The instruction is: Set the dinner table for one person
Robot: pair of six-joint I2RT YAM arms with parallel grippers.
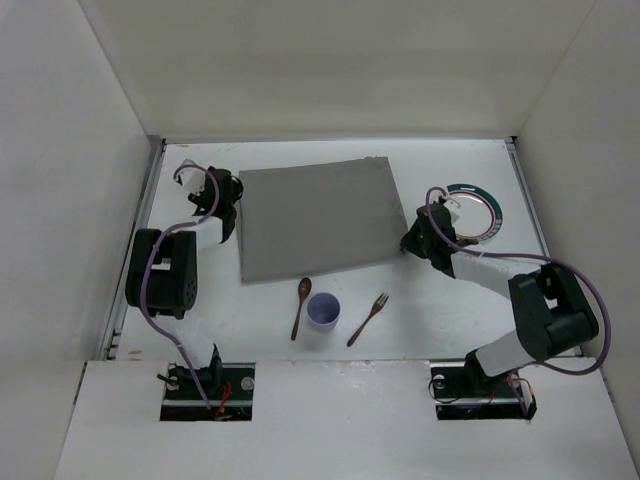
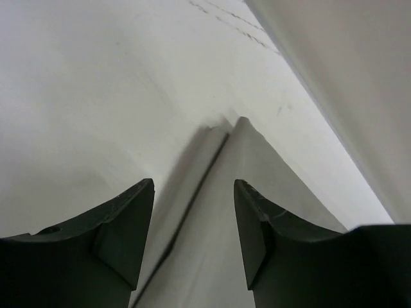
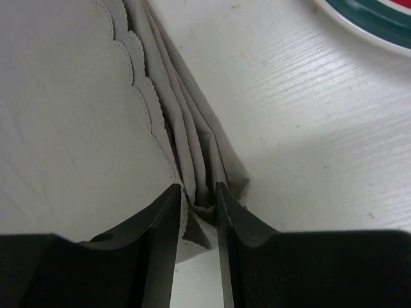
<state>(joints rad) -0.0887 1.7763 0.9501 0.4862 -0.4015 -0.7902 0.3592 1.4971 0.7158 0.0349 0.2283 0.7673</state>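
Note:
The dinner table (image 1: 450, 300) is the wide white tabletop. A grey cloth mat (image 1: 315, 220) lies on its middle, slightly askew. My left gripper (image 1: 234, 200) is at the mat's far left corner. In the left wrist view it (image 2: 194, 186) is open, and the mat's corner (image 2: 244, 167) lies between and beyond the jaws. My right gripper (image 1: 409, 242) is at the mat's near right corner. In the right wrist view it (image 3: 199, 190) is part open around the bunched, pleated mat edge (image 3: 192, 154).
A plate (image 1: 476, 211) with a teal and red rim sits right of the mat; its rim (image 3: 372, 19) shows in the right wrist view. A wooden spoon (image 1: 301, 307), a purple cup (image 1: 323, 311) and a wooden fork (image 1: 367, 319) lie in front of the mat. White walls enclose the table.

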